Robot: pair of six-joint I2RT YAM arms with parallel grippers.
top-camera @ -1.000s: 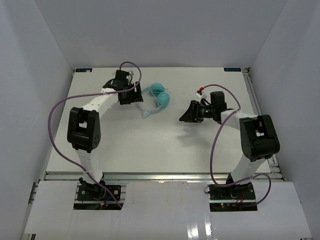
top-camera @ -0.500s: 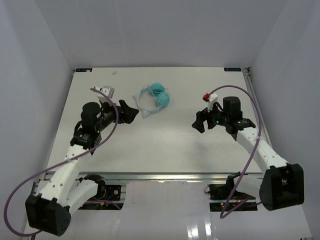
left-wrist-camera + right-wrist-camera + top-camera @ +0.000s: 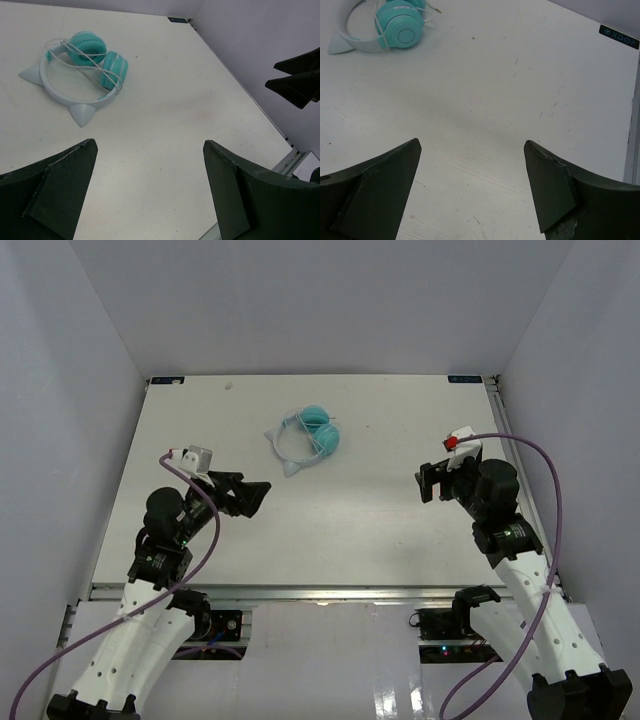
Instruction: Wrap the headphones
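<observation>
The headphones [image 3: 322,437] lie on the table at the far middle, with two teal ear cups folded inside a pale white headband that has two small pointed ears. The thin white cord is looped across the cups and band. They also show in the left wrist view [image 3: 114,67] and the right wrist view [image 3: 402,26]. My left gripper [image 3: 256,496] is open and empty, near and left of them, well apart. My right gripper [image 3: 428,483] is open and empty, off to their right. Both wrist views show wide-open jaws over bare table: the left gripper [image 3: 150,145] and the right gripper [image 3: 472,145].
The white table [image 3: 350,530] is walled by pale panels at the left, back and right. Purple cables loop from both arms. The right gripper's dark fingers [image 3: 299,82] show at the right edge of the left wrist view. A metal rail runs along the near edge.
Both arms have drawn back from the headphones and risen higher above the table, with grippers open. The headphones have stayed where they lay.
</observation>
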